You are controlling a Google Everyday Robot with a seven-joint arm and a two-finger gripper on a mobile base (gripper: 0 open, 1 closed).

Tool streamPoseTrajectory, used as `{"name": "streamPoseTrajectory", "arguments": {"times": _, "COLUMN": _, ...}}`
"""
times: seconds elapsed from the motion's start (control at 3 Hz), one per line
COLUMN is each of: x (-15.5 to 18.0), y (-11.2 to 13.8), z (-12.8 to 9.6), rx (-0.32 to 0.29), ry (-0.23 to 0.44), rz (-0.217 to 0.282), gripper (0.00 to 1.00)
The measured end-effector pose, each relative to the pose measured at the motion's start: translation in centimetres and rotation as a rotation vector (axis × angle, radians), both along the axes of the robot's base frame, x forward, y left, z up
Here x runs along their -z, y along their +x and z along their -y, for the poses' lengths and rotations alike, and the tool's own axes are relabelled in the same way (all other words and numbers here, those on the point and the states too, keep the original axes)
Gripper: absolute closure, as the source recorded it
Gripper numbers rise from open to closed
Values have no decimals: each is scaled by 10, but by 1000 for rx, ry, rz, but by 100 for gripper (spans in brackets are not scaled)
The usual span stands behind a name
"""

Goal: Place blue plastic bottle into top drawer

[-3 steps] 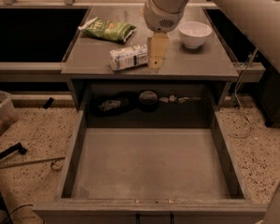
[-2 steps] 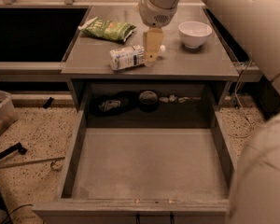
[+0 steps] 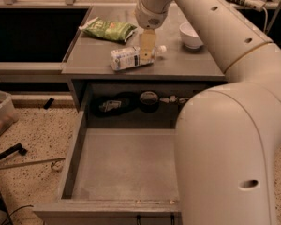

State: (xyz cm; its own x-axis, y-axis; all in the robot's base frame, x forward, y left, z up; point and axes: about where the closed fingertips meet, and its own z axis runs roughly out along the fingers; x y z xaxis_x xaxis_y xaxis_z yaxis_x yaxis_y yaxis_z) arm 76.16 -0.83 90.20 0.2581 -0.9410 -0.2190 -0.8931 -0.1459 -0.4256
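The blue plastic bottle (image 3: pixel 127 58) lies on its side on the grey table (image 3: pixel 91 55), with its white cap (image 3: pixel 162 49) pointing right. My gripper (image 3: pixel 147 50) hangs down from the arm straight over the bottle's neck end, overlapping it in this view. I cannot tell if it touches the bottle. The top drawer (image 3: pixel 126 165) is pulled out wide below the table front, and its flat bottom is bare.
A green snack bag (image 3: pixel 107 30) lies at the table's back left. A white bowl (image 3: pixel 191 34) stands at the back right. A dark shelf recess (image 3: pixel 131 102) under the tabletop holds clutter. My large white arm (image 3: pixel 229 144) covers the drawer's right side.
The gripper has come down and left over the bottle's neck end. The arm now fills the right side of the view. The bottle has not moved.
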Motion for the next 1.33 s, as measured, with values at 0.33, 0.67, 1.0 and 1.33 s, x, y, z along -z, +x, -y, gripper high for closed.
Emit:
{"name": "streamPoseTrajectory", "arguments": {"times": 0.33, "x": 25, "y": 9, "z": 5, "rx": 12, "ry": 18, "rz": -52, "gripper": 0}}
{"name": "streamPoseTrajectory", "arguments": {"times": 0.67, "x": 43, "y": 6, "z": 3, "rx": -2, "ry": 30, "rz": -105, "gripper": 0}}
{"name": "streamPoseTrajectory", "arguments": {"times": 1.0, "x": 44, "y": 6, "z": 3, "rx": -2, "ry": 30, "rz": -107, "gripper": 19}}
{"name": "streamPoseTrajectory", "arguments": {"times": 1.33, "x": 44, "y": 6, "z": 3, "rx": -2, "ry": 30, "rz": -107, "gripper": 42}}
